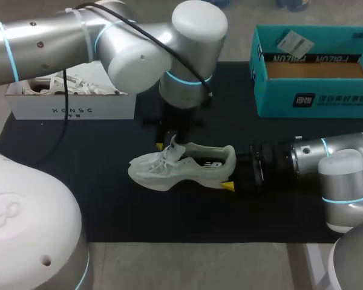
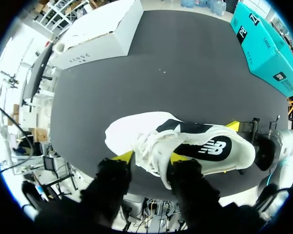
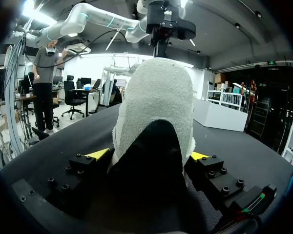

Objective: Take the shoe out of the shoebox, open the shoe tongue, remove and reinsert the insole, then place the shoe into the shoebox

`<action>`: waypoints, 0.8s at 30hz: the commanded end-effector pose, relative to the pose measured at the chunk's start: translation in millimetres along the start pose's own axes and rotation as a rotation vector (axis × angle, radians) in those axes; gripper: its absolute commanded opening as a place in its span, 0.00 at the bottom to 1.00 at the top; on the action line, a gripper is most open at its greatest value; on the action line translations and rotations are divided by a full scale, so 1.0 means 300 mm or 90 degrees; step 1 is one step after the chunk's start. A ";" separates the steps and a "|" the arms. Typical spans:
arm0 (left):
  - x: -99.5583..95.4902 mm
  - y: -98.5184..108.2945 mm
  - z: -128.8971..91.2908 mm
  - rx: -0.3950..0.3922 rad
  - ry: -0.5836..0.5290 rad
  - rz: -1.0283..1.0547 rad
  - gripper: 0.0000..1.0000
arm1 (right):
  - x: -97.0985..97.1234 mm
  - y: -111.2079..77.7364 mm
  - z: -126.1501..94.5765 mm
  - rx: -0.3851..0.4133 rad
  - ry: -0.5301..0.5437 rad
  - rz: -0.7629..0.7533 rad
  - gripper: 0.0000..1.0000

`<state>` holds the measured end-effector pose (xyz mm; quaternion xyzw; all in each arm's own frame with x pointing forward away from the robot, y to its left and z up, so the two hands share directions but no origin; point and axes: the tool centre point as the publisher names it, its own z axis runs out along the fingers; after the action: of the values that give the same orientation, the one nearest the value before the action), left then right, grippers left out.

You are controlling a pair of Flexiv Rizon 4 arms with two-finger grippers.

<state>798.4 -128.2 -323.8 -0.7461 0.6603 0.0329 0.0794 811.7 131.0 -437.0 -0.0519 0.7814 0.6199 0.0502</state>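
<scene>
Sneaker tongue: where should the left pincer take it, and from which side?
Probably the tongue by its raised top edge, from straight above: the sneaker stands on its sole, right pincer clamping the heel, so that edge sticks upward.

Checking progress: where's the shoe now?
Head view: the shoe lies on the mat, outside the teal shoebox, left gripper at its laces, right gripper at its heel.
</scene>
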 end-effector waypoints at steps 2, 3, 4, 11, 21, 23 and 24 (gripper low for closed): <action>0.038 -0.010 0.079 -0.041 0.037 0.010 0.78 | 0.010 -0.023 0.018 0.001 0.000 0.000 0.00; 0.045 -0.008 0.085 -0.048 0.041 0.013 0.72 | 0.010 -0.023 0.018 0.001 0.000 0.000 0.00; 0.053 -0.006 0.090 -0.049 0.041 0.013 0.58 | 0.010 -0.023 0.018 0.001 0.000 0.000 0.00; 0.076 -0.003 0.078 -0.047 0.038 0.027 0.00 | 0.010 -0.023 0.018 0.001 0.000 0.000 0.00; -0.014 -0.031 0.048 -0.037 0.041 0.016 0.00 | 0.010 -0.023 0.018 0.001 0.000 0.000 0.00; -0.044 -0.037 0.064 -0.047 0.045 0.005 0.00 | 0.010 -0.023 0.018 0.001 0.000 0.000 0.00; -0.056 -0.039 0.075 -0.052 0.045 0.002 0.00 | 0.010 -0.023 0.018 0.001 0.000 0.000 0.00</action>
<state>808.9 -123.7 -339.6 -0.7471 0.6621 0.0435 0.0400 811.8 131.2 -436.9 -0.0520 0.7813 0.6199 0.0502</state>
